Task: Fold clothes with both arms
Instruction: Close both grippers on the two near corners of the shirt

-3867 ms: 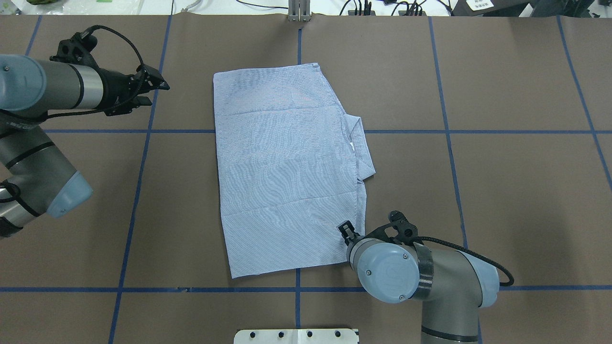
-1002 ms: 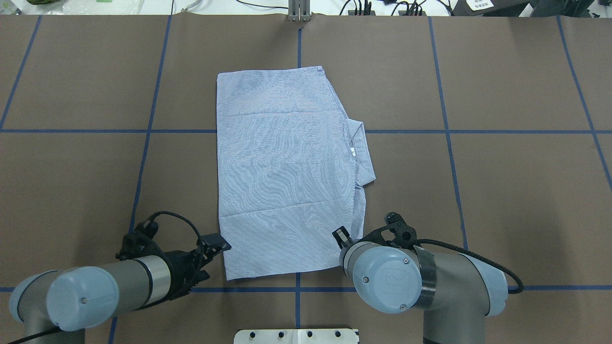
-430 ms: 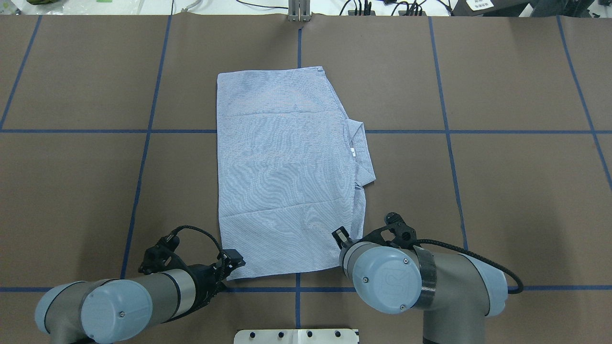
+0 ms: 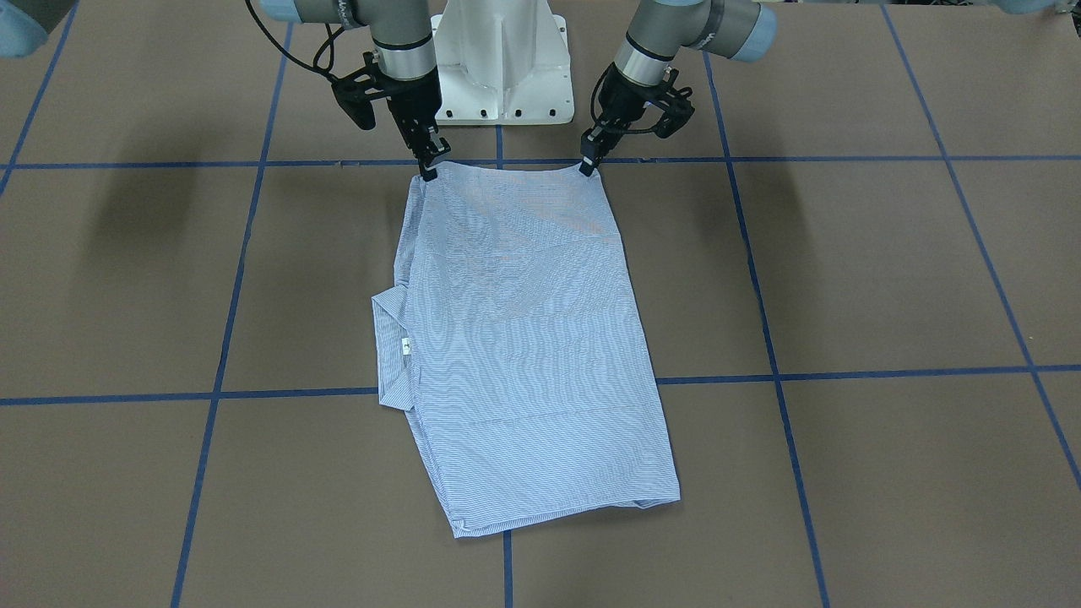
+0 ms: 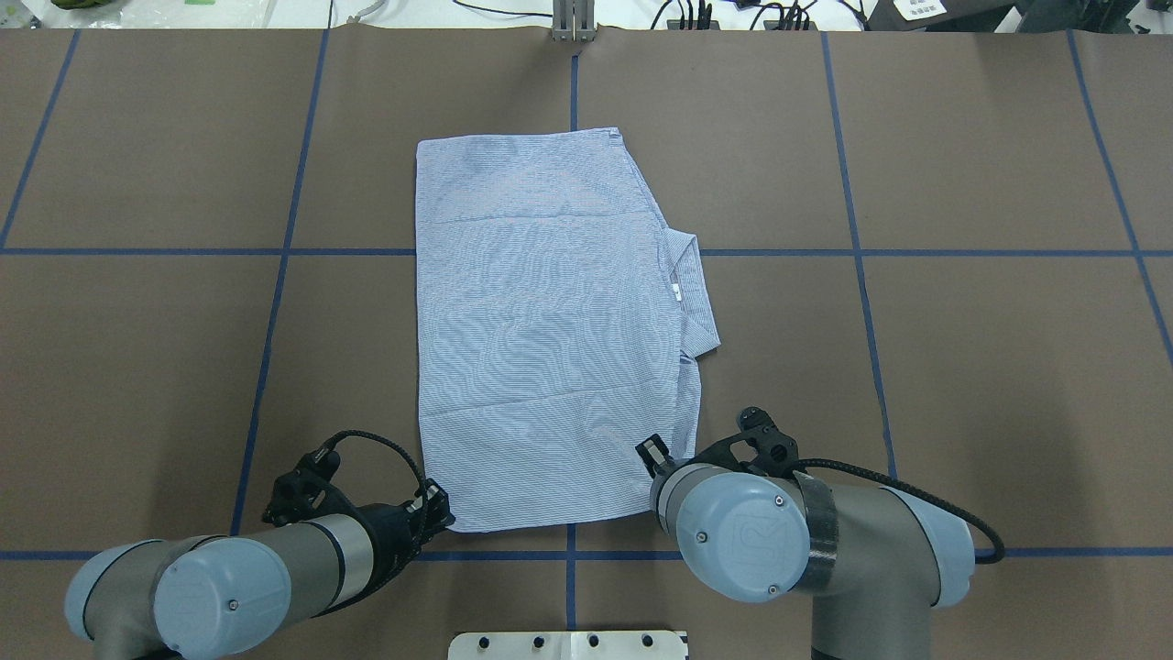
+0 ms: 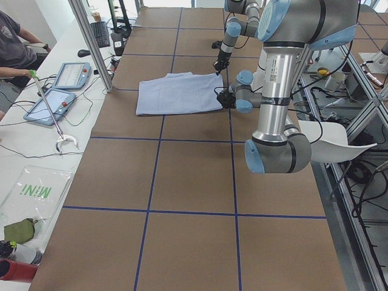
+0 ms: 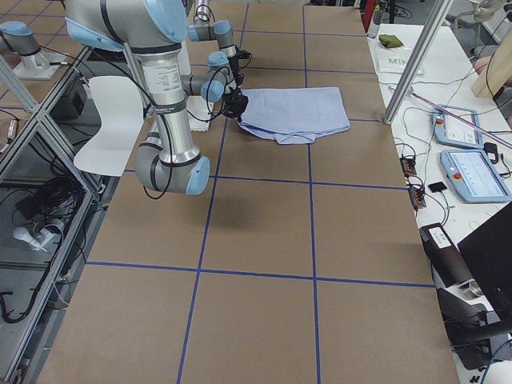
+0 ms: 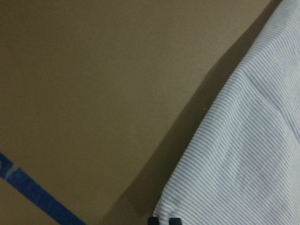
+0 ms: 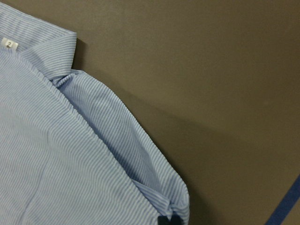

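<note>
**Both hands on the shirt's near corners**

The folded shirt [image 5: 550,330] lies in the middle of the table [image 5: 962,367], with its collar [image 5: 692,293] poking out toward the robot's right. The left hand [image 4: 589,165] is closing on the near-left corner and the right hand [image 4: 429,169] pinches the near-right one (its fingertips pressed together on cloth).

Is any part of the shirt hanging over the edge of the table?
No. In the front-facing view the whole shirt is within the table top, with brown surface showing all round it.
</note>
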You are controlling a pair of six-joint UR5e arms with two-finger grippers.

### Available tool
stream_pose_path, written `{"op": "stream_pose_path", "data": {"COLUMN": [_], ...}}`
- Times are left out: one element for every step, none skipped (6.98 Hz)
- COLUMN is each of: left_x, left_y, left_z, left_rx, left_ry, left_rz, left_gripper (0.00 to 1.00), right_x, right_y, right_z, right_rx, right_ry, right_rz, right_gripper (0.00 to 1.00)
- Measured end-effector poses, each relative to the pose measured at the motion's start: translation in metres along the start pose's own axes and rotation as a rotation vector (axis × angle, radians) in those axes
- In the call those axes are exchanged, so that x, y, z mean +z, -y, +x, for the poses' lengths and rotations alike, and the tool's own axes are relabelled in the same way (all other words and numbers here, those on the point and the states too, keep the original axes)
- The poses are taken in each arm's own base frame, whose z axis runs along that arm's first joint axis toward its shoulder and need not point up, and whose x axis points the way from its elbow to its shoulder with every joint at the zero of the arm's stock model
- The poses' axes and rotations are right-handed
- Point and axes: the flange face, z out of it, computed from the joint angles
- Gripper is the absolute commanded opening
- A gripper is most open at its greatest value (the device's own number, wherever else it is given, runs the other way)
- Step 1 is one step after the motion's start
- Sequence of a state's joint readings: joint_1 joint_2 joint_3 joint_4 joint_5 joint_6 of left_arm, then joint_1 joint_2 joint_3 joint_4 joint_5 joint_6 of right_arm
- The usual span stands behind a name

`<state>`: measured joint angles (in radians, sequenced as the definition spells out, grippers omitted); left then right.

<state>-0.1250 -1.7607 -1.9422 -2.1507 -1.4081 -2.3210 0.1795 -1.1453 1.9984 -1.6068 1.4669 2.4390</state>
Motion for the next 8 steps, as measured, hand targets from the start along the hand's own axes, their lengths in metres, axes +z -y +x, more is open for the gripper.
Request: {"op": "stream_pose_path", "data": {"left_x": [-0.007, -0.021, -0.042, -0.065, -0.089, -0.111, -0.130, -0.149], "left_y": [0.001, -0.002, -0.009, -0.018, -0.029, -0.039, -0.046, -0.047], "left_z": [0.004, 0.013, 0.023, 0.031, 0.037, 0.039, 0.041, 0.049], "left_rx": [-0.003, -0.010, -0.025, -0.044, -0.050, -0.053, -0.065, -0.090], "left_ry": [-0.016, -0.039, -0.056, -0.054, -0.041, -0.019, -0.003, -0.013], "left_rz": [0.002, -0.012, -0.033, -0.049, -0.071, -0.096, -0.117, -0.134], "left_gripper": [0.00, 0.00, 0.00, 0.00, 0.00, 0.00, 0.00, 0.00], "right_x": [-0.002, -0.007, -0.021, -0.047, -0.081, -0.108, -0.123, -0.130], "right_y": [0.000, -0.001, -0.004, -0.013, -0.022, -0.028, -0.025, -0.014], "right_z": [0.000, 0.000, 0.004, 0.014, 0.031, 0.046, 0.051, 0.042], "right_rx": [0.000, 0.002, 0.010, 0.025, 0.036, 0.041, 0.049, 0.070], "right_ry": [0.003, 0.009, 0.013, 0.005, -0.014, -0.031, -0.037, -0.026], "right_rz": [-0.003, -0.012, -0.030, -0.049, -0.065, -0.070, -0.064, -0.052], "right_gripper": [0.00, 0.00, 0.00, 0.00, 0.00, 0.00, 0.00, 0.00]}}
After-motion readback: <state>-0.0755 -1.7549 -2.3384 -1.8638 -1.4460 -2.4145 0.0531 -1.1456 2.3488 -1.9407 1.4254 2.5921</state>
